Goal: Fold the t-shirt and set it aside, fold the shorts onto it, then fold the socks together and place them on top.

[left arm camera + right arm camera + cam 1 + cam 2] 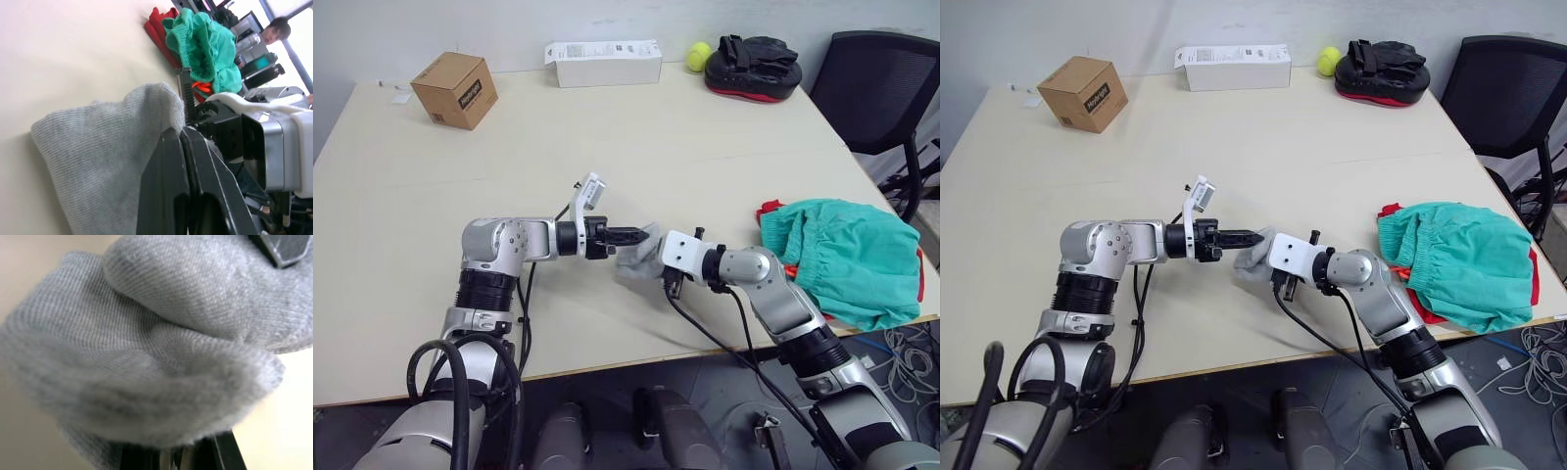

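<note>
- Left tool [644, 235] pressed together, pinching the socks [636, 262] at the near-middle of the counter [401, 215].
- Right tool [658, 257] is buried in the same grey bundle from the other side; its fingers are pressed together.
- Socks are bunched between the two tools, one end lifted, lower part near or on the counter.
- Left wrist view: sock knit [102, 161] draped over the black fingers [168, 161], right arm's white housing just beside.
- Right wrist view: folded grey knit [146, 357] close up, a dark fingertip at the corner.
- Shorts [847, 257] lie crumpled at the right edge of the counter, on top of the shirt [771, 210], red showing at the edges.
- Far side: cardboard box [456, 89] at left, white box [603, 63] in the middle, yellow ball [698, 56] beside a black pad [753, 67].
- Black chair [881, 93] beyond the right corner.
</note>
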